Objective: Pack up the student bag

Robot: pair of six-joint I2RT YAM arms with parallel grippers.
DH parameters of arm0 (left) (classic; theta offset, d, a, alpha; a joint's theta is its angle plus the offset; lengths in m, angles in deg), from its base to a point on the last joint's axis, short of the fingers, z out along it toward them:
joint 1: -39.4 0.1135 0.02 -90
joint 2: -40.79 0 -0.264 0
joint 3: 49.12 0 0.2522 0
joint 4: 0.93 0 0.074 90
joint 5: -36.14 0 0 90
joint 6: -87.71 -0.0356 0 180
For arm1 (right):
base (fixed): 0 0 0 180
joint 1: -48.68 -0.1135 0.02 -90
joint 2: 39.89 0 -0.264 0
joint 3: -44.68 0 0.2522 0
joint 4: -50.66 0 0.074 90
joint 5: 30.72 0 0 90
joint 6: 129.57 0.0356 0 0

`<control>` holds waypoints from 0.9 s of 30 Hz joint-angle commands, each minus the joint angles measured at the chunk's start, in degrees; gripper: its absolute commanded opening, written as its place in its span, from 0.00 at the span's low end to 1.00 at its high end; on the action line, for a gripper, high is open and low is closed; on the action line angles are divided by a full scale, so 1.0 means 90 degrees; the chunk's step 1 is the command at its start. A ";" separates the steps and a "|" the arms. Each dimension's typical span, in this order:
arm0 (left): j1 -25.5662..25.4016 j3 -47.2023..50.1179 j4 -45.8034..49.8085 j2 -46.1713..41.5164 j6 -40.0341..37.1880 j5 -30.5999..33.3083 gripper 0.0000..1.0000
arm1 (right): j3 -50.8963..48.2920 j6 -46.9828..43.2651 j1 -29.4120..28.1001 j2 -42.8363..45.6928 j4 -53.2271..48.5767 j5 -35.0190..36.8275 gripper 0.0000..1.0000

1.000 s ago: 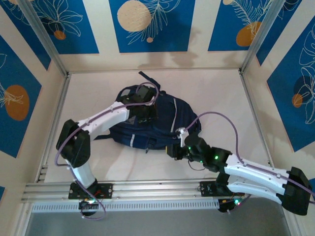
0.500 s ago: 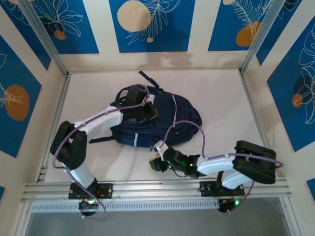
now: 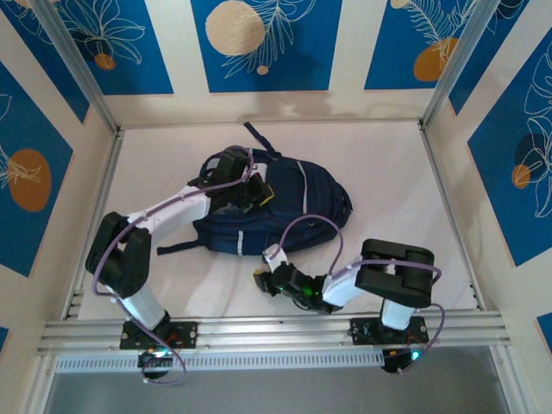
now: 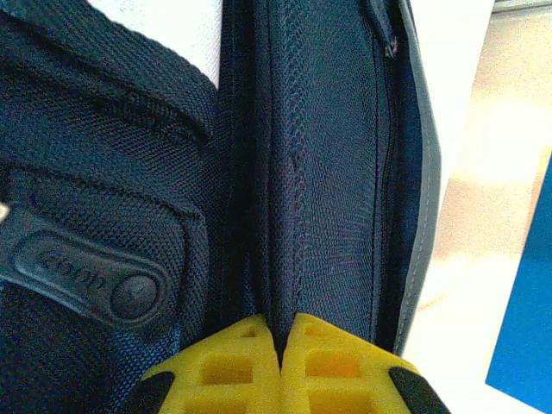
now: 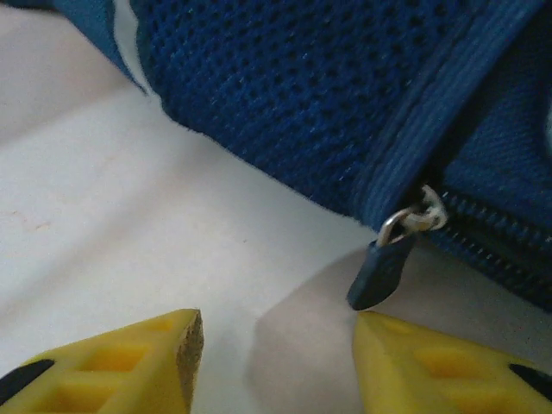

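Note:
The student bag [image 3: 297, 211], a navy-blue backpack with pale stripes, lies in the middle of the white table. My left gripper [image 3: 252, 195] rests on its upper left part. In the left wrist view its yellow fingers [image 4: 233, 366] are shut on a fold of the bag's fabric [image 4: 336, 172] beside a seam. My right gripper [image 3: 260, 278] is low at the bag's near edge. It stands open [image 5: 276, 341] over the table, and a dark zipper pull [image 5: 379, 272] hangs on a metal ring just above its right fingertip, apart from it. The zipper track runs off to the right.
A dark strap [image 3: 172, 245] trails from the bag's left side, and another strap [image 3: 259, 136] points toward the back wall. Metal rails [image 3: 267, 332] border the table's near edge, and side walls close in left and right. A rubber logo patch [image 4: 86, 276] sits on the bag.
My right arm has folded and swung a little left along the bag's near edge, and its jaws have opened wider. The left gripper shifted slightly toward the back wall.

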 commanded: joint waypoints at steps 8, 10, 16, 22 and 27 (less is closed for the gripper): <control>0.0148 0.0000 -0.0464 -0.0186 0.0037 0.0039 0.00 | -0.0019 -0.0124 0.0422 -0.0721 0.0389 0.0088 0.34; 0.0149 -0.0012 -0.0459 -0.0150 0.0001 0.0014 0.00 | 0.0009 -0.0151 0.0421 -0.0735 0.0292 0.0079 0.26; 0.0162 -0.0097 -0.0292 -0.0107 -0.0245 0.0116 0.00 | -0.0372 -0.0215 0.0429 -0.0372 0.0211 0.0356 0.02; 0.0171 -0.0445 0.0167 -0.0265 -0.0917 0.0231 0.37 | -0.0501 -0.0409 0.0490 0.0132 -0.0301 0.0237 0.00; 0.0131 -0.0651 0.0964 -0.1130 -0.1663 0.0790 0.58 | -0.0398 -0.0505 0.0539 0.0462 -0.0730 -0.0176 0.00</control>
